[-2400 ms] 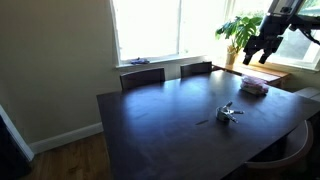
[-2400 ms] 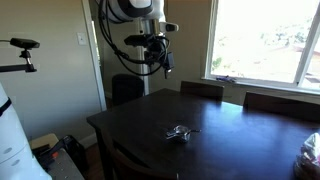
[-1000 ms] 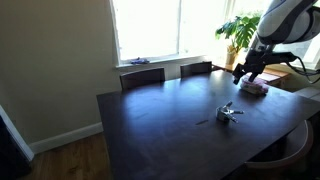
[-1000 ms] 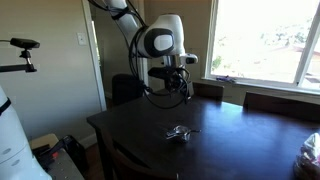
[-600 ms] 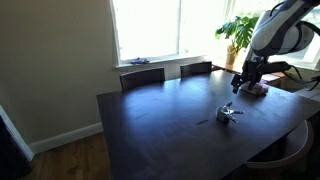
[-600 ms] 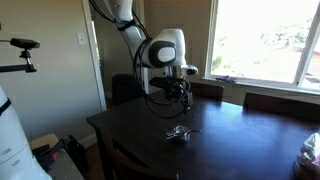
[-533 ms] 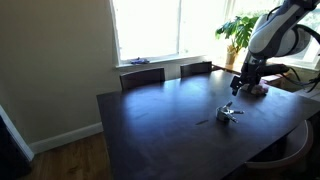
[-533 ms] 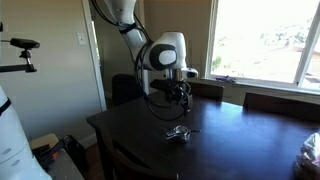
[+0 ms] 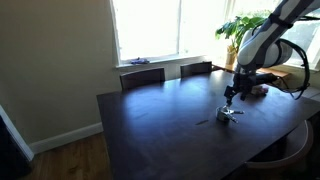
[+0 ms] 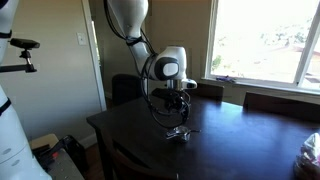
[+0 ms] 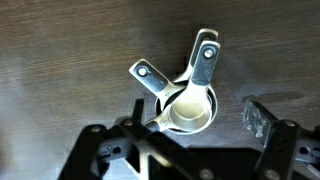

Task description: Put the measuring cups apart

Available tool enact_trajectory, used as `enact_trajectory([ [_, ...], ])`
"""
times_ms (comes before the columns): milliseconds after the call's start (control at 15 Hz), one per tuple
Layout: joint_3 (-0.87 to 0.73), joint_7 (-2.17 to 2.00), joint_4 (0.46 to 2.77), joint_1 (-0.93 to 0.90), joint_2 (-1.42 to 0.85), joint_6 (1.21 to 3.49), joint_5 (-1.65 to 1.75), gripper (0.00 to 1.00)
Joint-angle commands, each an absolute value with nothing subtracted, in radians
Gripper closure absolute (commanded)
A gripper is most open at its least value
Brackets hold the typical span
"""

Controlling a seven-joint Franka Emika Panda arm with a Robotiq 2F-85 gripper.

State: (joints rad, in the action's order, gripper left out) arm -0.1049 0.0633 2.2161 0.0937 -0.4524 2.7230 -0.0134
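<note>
The cups (image 11: 190, 108) sit nested on the dark table (image 9: 150, 125), bowls stacked one inside another. Three of the flat handles splay out in a V. In the wrist view one runs to the upper left and two to the upper right, all three pointing away from the gripper's body. The gripper (image 11: 196, 116) hangs above them, its fingers (image 11: 258, 120) spread wide, one to each side of the bowls and gripping nothing (whether a tip brushes the metal I cannot tell). In both exterior views the stack lies well in from the table's edges, with bare wood on every side. A pink object (image 9: 260, 90) lies near it, apart, toward the plant (image 9: 240, 30). Two chairs (image 9: 142, 76) stand at the window-side edge.
</note>
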Motion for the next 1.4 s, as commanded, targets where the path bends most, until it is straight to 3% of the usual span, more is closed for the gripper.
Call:
enact_trajectory([
  [0,-0.092,0.056,2.155,0.097,-0.504,2.670,-0.001,0.00],
  [1333,-0.107,-0.015,2.153,0.063,-0.577,2.668,0.005,0.00],
])
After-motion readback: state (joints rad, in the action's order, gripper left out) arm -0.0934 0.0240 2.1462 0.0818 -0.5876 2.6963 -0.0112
